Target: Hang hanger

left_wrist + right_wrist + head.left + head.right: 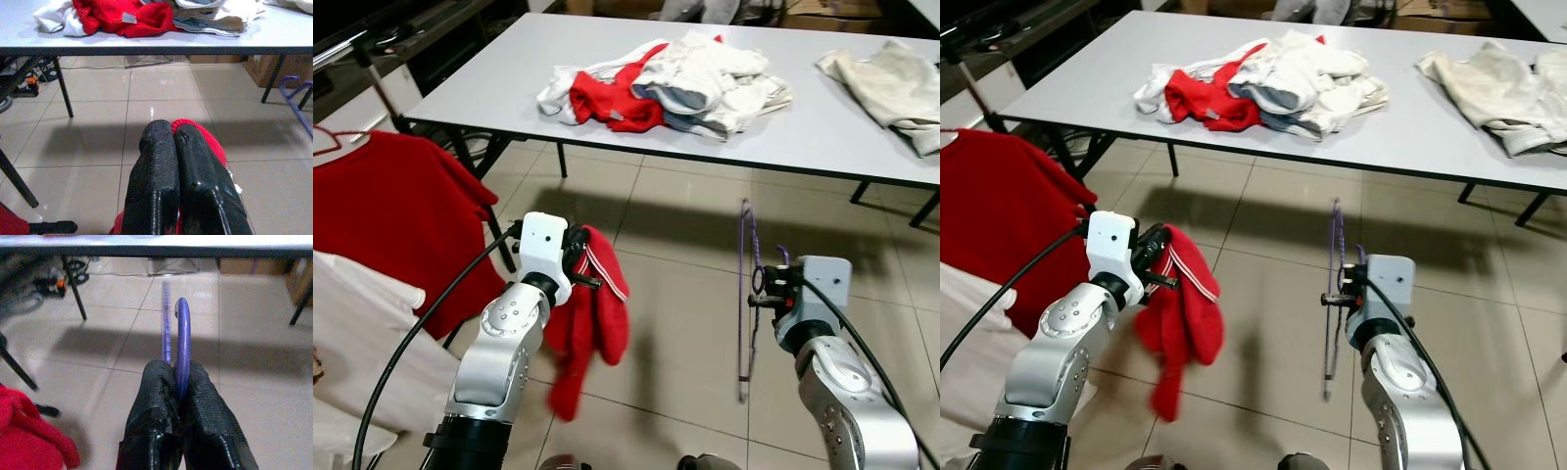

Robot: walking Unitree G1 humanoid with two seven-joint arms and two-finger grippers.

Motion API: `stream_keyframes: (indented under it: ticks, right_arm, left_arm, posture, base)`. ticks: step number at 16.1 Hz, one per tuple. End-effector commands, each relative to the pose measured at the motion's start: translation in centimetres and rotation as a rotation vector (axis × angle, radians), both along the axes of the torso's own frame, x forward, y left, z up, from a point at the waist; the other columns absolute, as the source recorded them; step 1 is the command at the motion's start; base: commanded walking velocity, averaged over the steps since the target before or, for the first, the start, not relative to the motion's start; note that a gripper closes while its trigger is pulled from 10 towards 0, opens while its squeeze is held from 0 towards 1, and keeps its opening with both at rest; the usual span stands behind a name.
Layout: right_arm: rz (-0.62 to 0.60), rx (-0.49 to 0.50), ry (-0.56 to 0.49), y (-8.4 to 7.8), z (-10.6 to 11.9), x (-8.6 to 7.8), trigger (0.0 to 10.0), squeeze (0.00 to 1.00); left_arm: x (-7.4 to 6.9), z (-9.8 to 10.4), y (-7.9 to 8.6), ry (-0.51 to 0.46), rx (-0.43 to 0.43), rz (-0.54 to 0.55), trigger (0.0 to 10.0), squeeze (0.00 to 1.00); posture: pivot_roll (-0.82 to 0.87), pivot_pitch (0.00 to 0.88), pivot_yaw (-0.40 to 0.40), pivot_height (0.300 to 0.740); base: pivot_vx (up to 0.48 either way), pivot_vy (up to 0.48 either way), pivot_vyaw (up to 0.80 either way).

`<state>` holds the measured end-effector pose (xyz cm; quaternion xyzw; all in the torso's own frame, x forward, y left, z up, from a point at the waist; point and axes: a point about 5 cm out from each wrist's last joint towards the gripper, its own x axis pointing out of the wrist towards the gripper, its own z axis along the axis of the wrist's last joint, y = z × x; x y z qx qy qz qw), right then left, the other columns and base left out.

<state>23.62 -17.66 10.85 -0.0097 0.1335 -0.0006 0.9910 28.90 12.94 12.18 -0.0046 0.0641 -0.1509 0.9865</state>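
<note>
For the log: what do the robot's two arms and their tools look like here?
Both arms are silver metal with rounded, screw-dotted segments, and a black cable runs along each. Each wrist carries a white boxy housing. The left tool and right tool each have two long, textured black fingers.

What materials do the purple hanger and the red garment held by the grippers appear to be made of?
The purple hanger, pinched in the right gripper, looks like thin moulded plastic: smooth, slightly glossy, with uniform colour. Coated wire is also possible. The red garment, held by the left gripper, looks like soft knitted fabric: matte, fuzzy in the wrist view, hanging limply, with a white-striped edge.
</note>
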Motion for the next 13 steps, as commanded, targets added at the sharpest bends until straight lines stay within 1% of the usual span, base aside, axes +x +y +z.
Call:
stream_keyframes:
  ticks: [1, 6, 8, 10, 12, 13]
  right_arm:
    - [0.044, -0.013, -0.022, 0.4, 0.2, 0.2, 10.0, 0.0]
    - [0.095, -0.008, -0.047, 0.5, 0.6, 0.4, 10.0, 0.0]
    - [0.17, -0.008, -0.084, 1.1, 1.4, 0.4, 10.0, 0.0]
    - [0.189, -0.01, -0.109, 1.1, 1.9, 0.4, 10.0, 0.0]
    - [0.196, -0.005, -0.144, 0.9, 2.7, 0.3, 10.0, 0.0]
    - [0.213, -0.012, -0.145, 0.8, 2.8, 0.2, 10.0, 0.0]
  left_arm:
    - [0.4, 1.1, -0.1, -0.048, -0.032, -0.001, 10.0, 0.0]
    - [0.4, 1.3, -0.2, -0.063, -0.051, -0.009, 10.0, 0.0]
    - [0.3, 1.2, -0.1, -0.063, -0.059, -0.01, 10.0, 0.0]
    - [0.3, 1.2, -0.1, -0.064, -0.063, -0.014, 10.0, 0.0]
    - [0.2, 1.2, 0.0, -0.065, -0.063, -0.02, 10.0, 0.0]
    - [0.3, 1.2, 0.0, -0.065, -0.064, -0.022, 10.0, 0.0]
  posture:
    - [0.04, 0.027, 0.057, 0.74]
    - [0.04, 0.011, 0.046, 0.74]
    - [0.03, 0.006, 0.044, 0.74]
    - [0.03, 0.004, 0.043, 0.74]
    - [0.03, 0.001, 0.046, 0.74]
    - [0.03, 0.0, 0.048, 0.74]
  base:
    - [0.281, 0.0, 0.0]
    - [0.343, 0.0, 0.0]
    - [0.381, 0.0, -0.72]
    - [0.39, 0.0, -0.67]
    - [0.386, 0.0, 0.0]
    - [0.386, 0.0, 0.0]
